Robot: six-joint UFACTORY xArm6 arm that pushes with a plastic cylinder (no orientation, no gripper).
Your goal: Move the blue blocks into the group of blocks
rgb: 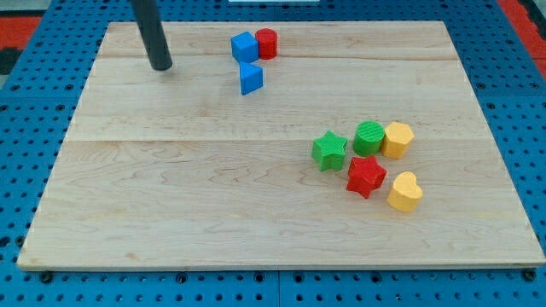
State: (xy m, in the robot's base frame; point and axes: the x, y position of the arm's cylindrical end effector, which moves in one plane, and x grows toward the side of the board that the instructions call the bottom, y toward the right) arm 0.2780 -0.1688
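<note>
A blue cube [244, 46] sits near the view's top, touching a red cylinder [267, 43] on its right. A second blue block [251, 78], wedge-like, lies just below them. A group lies at the view's lower right: a green star [329, 150], a green cylinder [369, 136], a yellow hexagon [397, 138], a red star [366, 176] and a yellow heart [405, 192]. My tip [161, 65] rests on the board at the upper left, well to the left of the blue blocks and touching none.
The wooden board [171, 205] lies on a blue perforated table [26, 128]. The board's edges run close to the frame at the bottom and the sides.
</note>
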